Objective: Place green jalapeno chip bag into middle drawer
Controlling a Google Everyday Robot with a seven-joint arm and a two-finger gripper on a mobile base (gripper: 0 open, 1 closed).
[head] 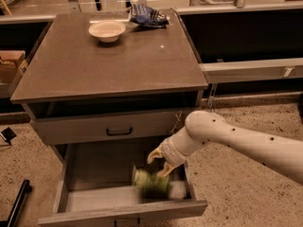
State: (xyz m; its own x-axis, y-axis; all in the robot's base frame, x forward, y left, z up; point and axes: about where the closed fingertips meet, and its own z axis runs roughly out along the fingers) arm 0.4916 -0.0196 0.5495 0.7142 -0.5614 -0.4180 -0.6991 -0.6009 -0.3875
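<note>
Camera view is showing the pincer (159,162) hanging over the right half of the pulled-out middle drawer (90,167), its two pale fingers (152,155) standing apart with nothing between them. Just beneath the lower fingertip, the green jalapeno chip bag (150,183) is dropping into the drawer, low over the pale-grey floor panel and close to the front wall and the right side wall. I cannot tell whether the fingertip is touching the bag.

The white arm (236,138) is reaching in from the right edge, bending at a rounded joint beside the table's right front corner and angling down to the pincer.

Above the open drawer, the shallower drawer (75,126) with a black handle (119,132) is sitting closed.

The table (94,65) is carrying a cream bowl (107,30) near its back edge, and a dark blue chip bag (148,15) is lying just to the right of the bowl, at the back.

To the left of the table a cardboard box (9,65) is resting on a lower shelf. A black bar (16,205) is lying on the speckled floor (246,193) at the lower left.
</note>
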